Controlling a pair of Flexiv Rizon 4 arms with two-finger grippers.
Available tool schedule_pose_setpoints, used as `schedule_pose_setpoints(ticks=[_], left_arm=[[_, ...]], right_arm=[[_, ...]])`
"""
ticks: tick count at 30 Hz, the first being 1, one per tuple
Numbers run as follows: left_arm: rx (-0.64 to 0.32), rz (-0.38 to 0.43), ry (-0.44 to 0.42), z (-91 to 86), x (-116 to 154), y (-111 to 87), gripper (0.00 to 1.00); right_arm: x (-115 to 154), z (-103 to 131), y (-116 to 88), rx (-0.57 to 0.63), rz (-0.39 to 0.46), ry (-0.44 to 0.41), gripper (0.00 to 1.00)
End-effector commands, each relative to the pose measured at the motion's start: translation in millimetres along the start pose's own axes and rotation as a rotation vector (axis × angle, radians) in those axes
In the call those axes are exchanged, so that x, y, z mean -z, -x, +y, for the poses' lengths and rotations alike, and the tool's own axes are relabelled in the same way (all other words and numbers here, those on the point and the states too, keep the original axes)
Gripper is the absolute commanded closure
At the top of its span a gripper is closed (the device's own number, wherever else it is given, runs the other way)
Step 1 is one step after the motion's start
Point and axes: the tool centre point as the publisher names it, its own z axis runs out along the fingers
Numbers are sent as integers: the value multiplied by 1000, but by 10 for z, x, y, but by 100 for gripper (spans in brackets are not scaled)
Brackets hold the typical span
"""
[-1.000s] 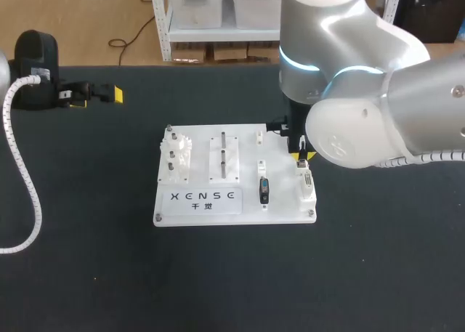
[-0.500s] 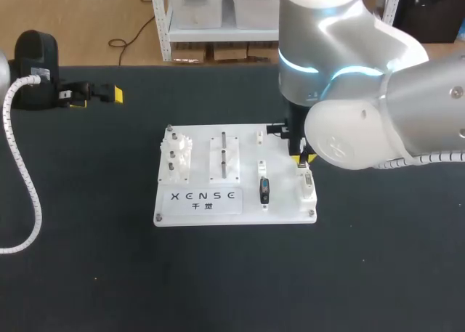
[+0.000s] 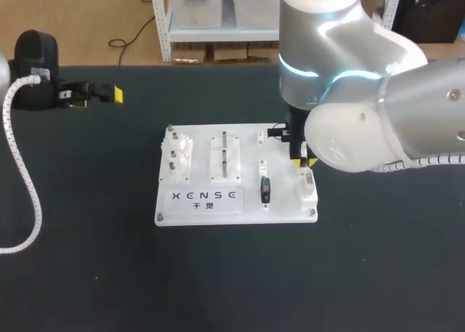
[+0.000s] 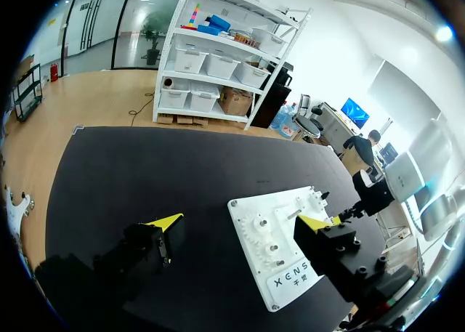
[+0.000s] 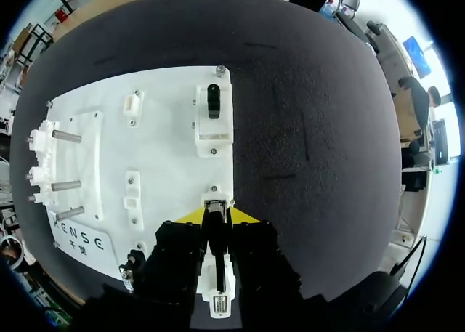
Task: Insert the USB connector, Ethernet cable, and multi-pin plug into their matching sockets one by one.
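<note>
A white socket board (image 3: 283, 210) lies mid-table. My right gripper (image 3: 301, 156) hangs over its right column, and in the right wrist view this gripper (image 5: 216, 216) is shut on a narrow dark plug (image 5: 214, 229) whose tip sits at a small white socket (image 5: 216, 200). I cannot tell which plug it is. Nearer the front edge stands the silver multi-pin connector (image 3: 307, 181) in its white mount (image 5: 219, 288). One column to the left, a black connector (image 3: 265, 190) sits in a white holder. My left gripper (image 3: 98, 97) rests open and empty at the far left of the table, away from the board (image 4: 287, 237).
The board also carries white gears (image 3: 176, 158) on its left, three steel posts (image 3: 224, 147) in the middle and a printed label (image 3: 203, 196) in front. A holder with a black part (image 5: 213, 103) stands at its far right corner. Black mat (image 3: 218, 274) surrounds the board.
My right arm has shifted slightly over the board's right column, still gripping the dark plug. The left arm has not moved.
</note>
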Motion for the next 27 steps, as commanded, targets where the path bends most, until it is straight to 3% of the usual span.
schedule_pose_setpoints(ticks=[1,27], left_arm=[[0,0,0,0,0,0,0],[0,0,0,0,0,0,0]], right_arm=[[-66,-33,85,-3,11,9,100],[-75,5,177,-26,54,3,100]])
